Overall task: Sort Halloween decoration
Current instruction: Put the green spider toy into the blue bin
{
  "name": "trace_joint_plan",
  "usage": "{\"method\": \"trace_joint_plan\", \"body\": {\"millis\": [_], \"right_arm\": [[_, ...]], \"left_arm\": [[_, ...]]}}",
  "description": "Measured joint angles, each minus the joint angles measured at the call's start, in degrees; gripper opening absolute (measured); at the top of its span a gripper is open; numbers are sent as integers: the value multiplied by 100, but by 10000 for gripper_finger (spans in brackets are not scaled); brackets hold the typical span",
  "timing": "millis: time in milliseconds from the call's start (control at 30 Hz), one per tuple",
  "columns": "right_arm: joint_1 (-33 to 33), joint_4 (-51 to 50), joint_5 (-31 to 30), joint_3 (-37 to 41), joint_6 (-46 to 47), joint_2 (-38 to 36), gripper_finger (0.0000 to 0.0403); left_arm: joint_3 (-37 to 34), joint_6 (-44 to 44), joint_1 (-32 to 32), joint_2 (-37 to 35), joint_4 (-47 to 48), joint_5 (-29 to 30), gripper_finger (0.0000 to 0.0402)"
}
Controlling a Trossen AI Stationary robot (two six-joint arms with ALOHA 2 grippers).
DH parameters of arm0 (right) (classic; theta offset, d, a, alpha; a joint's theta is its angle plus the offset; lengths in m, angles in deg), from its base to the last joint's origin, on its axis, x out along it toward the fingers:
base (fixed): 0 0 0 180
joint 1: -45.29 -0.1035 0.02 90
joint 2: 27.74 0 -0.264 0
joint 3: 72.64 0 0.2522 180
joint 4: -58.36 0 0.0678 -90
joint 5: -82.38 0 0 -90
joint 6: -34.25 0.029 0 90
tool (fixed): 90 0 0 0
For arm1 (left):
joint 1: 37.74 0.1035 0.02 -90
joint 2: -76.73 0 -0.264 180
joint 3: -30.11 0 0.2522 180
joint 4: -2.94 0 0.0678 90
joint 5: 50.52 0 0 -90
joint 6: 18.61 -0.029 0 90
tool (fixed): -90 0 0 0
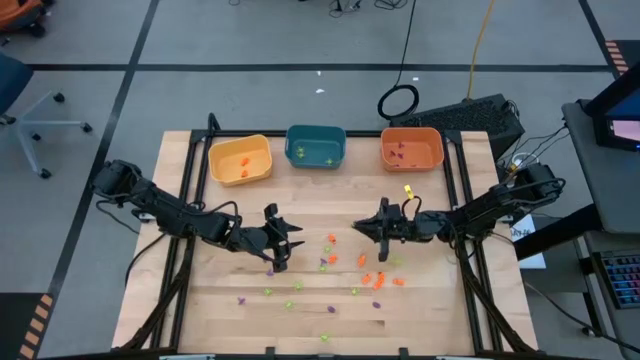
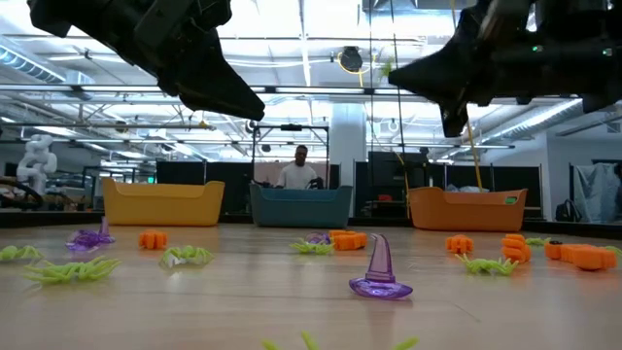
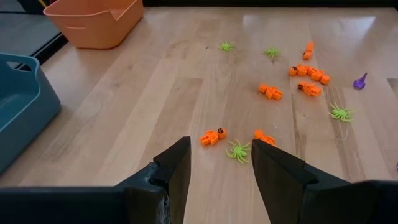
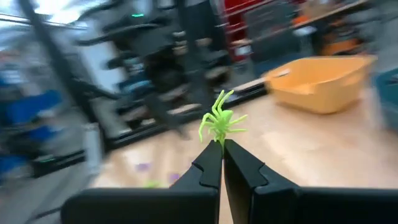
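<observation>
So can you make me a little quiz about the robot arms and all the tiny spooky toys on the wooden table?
1. True or false: the right gripper is shut on a light-green plastic spider.
2. Which plastic bin sits in the middle of the row at the far side of the table?
A. the yellow bin
B. the teal bin
C. the orange bin
3. Fill in: in the low view, the small pointed toy nearest the camera is a purple witch ____.

Key: 1 true. The spider is pinched between the fingertips, lifted off the table. 2 B. 3 hat. Bonus: the left gripper is open and empty, above the scattered toys.
</observation>
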Motion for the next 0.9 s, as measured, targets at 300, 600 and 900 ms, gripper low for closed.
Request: {"method": "trace_joint_plan", "body": {"millis": [300, 600, 900], "right_arm": [[697, -1821, -496, -861, -642, 0, 0], [2073, -3608, 670, -2050, -1101, 0, 0], [3212, -4996, 1288, -3044, -1464, 26, 0]], "left_arm": [[0, 2, 0, 0, 0, 2, 168], [0, 2, -1, 0, 2, 1, 168], [0, 2, -1, 0, 36, 2, 168]]}}
